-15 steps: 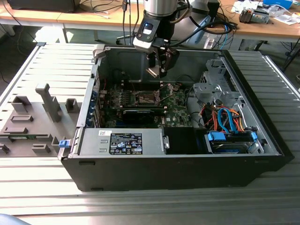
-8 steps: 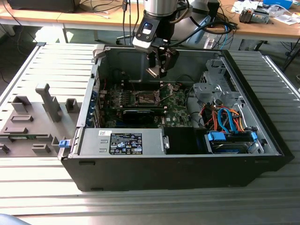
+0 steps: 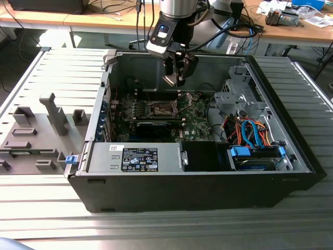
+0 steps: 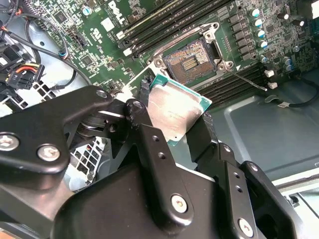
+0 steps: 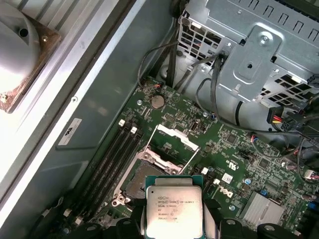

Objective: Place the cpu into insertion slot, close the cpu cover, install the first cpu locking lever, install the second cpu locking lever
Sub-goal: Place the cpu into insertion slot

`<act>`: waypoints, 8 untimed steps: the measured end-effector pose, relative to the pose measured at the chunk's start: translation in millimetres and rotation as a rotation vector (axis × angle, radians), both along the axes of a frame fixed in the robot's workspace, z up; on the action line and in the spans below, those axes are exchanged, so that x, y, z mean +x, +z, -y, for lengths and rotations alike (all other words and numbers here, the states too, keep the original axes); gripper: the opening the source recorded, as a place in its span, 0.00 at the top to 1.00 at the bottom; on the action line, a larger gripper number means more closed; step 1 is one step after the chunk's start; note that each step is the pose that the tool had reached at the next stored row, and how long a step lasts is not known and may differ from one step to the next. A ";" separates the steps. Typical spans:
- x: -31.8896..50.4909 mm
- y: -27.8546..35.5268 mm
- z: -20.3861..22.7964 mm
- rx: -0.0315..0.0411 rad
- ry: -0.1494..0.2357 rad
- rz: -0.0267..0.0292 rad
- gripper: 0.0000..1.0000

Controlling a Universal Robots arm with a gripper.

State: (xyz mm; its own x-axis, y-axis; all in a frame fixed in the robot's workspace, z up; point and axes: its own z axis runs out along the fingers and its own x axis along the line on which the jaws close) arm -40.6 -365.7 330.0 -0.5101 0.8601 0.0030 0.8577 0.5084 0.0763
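1. The gripper (image 3: 174, 77) hangs inside the open computer case (image 3: 192, 182), above the green board (image 3: 200, 119). Its jaws pinch the cpu (image 4: 177, 110) by two opposite edges, with the metal top showing.
2. The cpu is up in the air, near the insertion slot (image 4: 192, 59) but apart from it. By my reckoning seating it is not yet done.
3. The slot lies bare with its gold contacts exposed. It sits toward the far side of the board, about midway between the exterior view's left and right.
4. The cpu cover (image 5: 178, 138) stands flipped up on its hinge at the slot's edge, so closing it is left to do.
5. A thin locking lever (image 4: 250, 82) juts free just beside the slot. I'd judge neither lever is latched.
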 end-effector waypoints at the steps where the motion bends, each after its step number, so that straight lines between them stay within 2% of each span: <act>1: 0.0 0.0 0.0 -0.0002 -0.003 0.0000 0.46; 8: 0.0 0.0 0.0 -0.0015 -0.021 0.0000 0.46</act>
